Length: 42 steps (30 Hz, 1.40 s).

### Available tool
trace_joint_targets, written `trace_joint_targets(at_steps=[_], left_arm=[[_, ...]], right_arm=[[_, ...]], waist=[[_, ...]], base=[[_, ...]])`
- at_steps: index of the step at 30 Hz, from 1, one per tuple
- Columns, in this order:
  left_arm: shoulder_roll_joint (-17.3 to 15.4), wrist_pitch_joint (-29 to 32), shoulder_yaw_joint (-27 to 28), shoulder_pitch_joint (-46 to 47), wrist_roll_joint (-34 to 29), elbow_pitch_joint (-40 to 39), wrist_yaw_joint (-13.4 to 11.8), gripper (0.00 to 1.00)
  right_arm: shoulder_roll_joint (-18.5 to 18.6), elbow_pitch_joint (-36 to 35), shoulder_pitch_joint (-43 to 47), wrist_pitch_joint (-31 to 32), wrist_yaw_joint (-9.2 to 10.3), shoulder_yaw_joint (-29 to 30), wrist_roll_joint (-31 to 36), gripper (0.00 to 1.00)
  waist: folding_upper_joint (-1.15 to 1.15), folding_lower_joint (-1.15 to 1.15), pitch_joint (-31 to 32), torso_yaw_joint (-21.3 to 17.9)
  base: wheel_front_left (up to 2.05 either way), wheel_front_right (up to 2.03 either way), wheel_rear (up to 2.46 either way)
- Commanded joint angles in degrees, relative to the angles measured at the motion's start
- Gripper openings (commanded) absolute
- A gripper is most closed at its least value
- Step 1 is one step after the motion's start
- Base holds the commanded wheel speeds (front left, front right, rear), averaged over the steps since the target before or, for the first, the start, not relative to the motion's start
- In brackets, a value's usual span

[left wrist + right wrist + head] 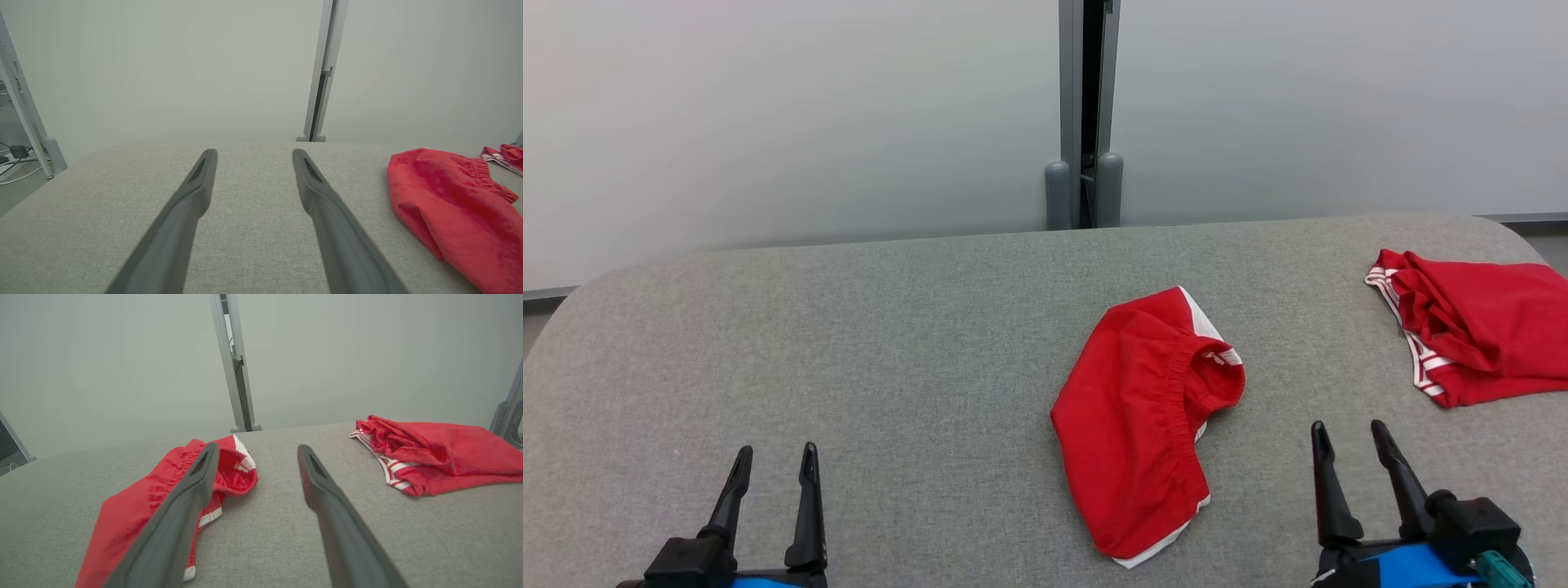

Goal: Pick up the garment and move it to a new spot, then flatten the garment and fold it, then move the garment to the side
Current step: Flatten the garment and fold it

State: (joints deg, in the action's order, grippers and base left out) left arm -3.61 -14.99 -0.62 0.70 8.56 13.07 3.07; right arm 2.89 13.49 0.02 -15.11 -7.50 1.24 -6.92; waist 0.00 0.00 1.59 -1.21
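Grey woven surface (890,343) before pale wall panels (768,122), split by a grey post (1086,122). On it, right of centre: red shorts (1135,416), crumpled and half doubled over, white trim at the near hem and the far corner. Long axis running near to far, leaning a little rightward at the far end. Gathered elastic waistband (1184,384) gaping toward the right side. Neither flattened nor folded yet; judged the very start of the task, with the pick-up to come.

Nearest: right tool (1347,425), released, fingers (184,506) spread and holding nothing. Held low over the near edge, just right of the shorts' near half and apart from the cloth. Along its own line of sight, shorts ahead and to the left, partly behind one finger. Probably a short reach leftward and forward to the waistband, so likely the arm for the first pinch.

Further off: left tool (777,449), likewise released and empty, well apart from the shorts across bare surface. Shorts off to its right, near hem pointing away from it. Probably of use at the opposite end for spreading later.

Outermost: second red garment (1478,335) with white stripes, bunched at the far right edge of the surface. Well apart from the shorts and touching neither tool; some risk of mistaking it for the target.
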Motion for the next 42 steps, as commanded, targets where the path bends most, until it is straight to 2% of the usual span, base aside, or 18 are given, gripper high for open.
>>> trace_joint_targets(at_steps=[1, 7, 13, 24, 33, 34, 35, 36, 38, 42], left_arm=[[-0.01, -0.24, 0.41, -0.68, -0.25, 0.05, 0.24, 1.00], [0.29, -0.24, 0.51, -0.60, -0.68, -0.21, 0.53, 1.00], [0.49, -0.24, -0.34, 0.74, -0.83, 0.03, 0.92, 1.00], [0.60, -0.24, -1.95, 2.14, -0.76, 0.36, 1.10, 1.00], [0.61, -0.24, -2.74, 3.39, 0.17, 0.09, 0.39, 1.00], [0.60, -0.24, -2.80, 3.46, 0.28, 0.11, 0.30, 1.00], [0.60, -0.24, -2.88, 3.56, 0.37, 0.12, 0.17, 1.00], [0.60, -0.24, -2.93, 3.67, 0.44, 0.11, 0.09, 1.00], [0.60, -0.24, -2.90, 3.71, 0.46, 0.03, -0.08, 1.00], [0.61, -0.24, -2.69, 3.59, 0.88, -0.29, -0.51, 1.00]], right_arm=[[-0.03, -0.15, -0.31, -0.02, 0.02, -0.85, -0.14, 1.00], [-0.03, 1.49, -1.90, -0.02, 0.02, -6.11, -0.03, 1.00], [0.00, 9.09, -4.40, -0.02, 0.02, -11.43, 0.32, 1.00], [0.00, 24.11, -9.39, -0.01, 0.02, -11.59, -0.49, 1.00], [0.00, 32.83, -13.70, -0.01, 0.02, -12.82, -2.53, 1.00], [0.00, 34.12, -13.96, 0.00, 0.02, -13.35, -3.20, 0.68], [0.00, 35.08, -14.34, 0.03, 0.02, -13.85, -3.89, 0.08], [0.00, 35.65, -14.84, 0.04, 0.02, -14.23, -4.30, 0.00], [-0.01, 36.17, -15.55, 0.03, 0.02, -14.06, -5.26, 0.00], [1.19, 33.96, -16.79, 0.00, 0.03, -8.77, -5.33, 0.00]], waist=[[0.00, 0.00, -0.07, -0.02], [0.00, 0.00, -0.38, 0.00], [0.00, 0.00, -1.06, 0.92], [0.00, 0.00, -2.82, 3.64], [0.00, 0.00, -4.60, 5.33], [0.00, 0.00, -4.72, 5.39], [0.00, 0.00, -4.85, 5.41], [0.00, 0.00, -4.96, 5.39], [0.00, 0.00, -5.11, 5.23], [0.00, 0.00, -5.30, 4.44]], base=[[0.00, 0.00, 0.00], [0.00, 0.00, 0.00], [0.00, 0.00, 0.00], [0.00, 0.00, 0.00], [0.00, 0.00, 0.00], [0.00, 0.00, 0.00], [0.00, 0.00, 0.00], [0.00, 0.00, 0.00], [0.00, 0.00, 0.00], [0.00, 0.00, 0.00]])
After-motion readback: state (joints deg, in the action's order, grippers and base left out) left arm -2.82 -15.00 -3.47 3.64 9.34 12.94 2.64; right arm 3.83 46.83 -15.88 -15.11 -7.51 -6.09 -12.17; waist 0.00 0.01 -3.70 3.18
